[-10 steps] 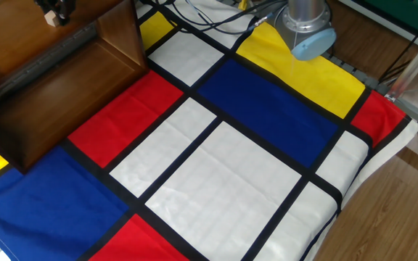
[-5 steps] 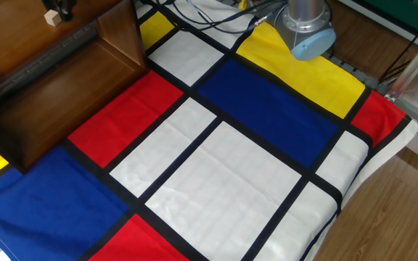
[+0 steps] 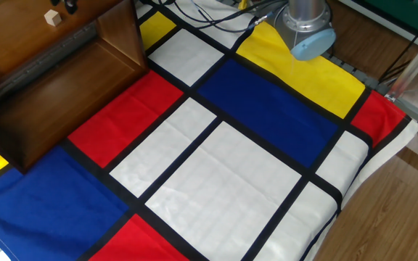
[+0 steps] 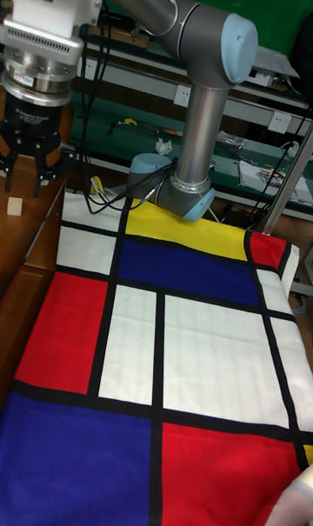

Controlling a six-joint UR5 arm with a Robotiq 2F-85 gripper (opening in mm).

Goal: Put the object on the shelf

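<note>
The object, a tiny pale tan cube (image 3: 52, 17), rests free on the top board of the dark brown shelf (image 3: 56, 72) at the far left. In the tall fixed view the cube (image 4: 14, 205) lies on the shelf (image 4: 19, 274) just below my gripper (image 4: 23, 178). The gripper hangs above it, open, with nothing between its black fingers. In the fixed view only the gripper's fingertips (image 3: 69, 6) show at the top edge, up and to the right of the cube and apart from it.
A cloth of red, blue, yellow and white blocks (image 3: 216, 167) covers the table. The arm's base (image 3: 307, 29) stands at the back, with black cables (image 3: 194, 18) beside it. The table's edge runs along the right, above the wooden floor (image 3: 390, 210).
The gripper has lifted up and away from the cube and is almost out of the fixed view. The cube stays in place on the shelf's top board.
</note>
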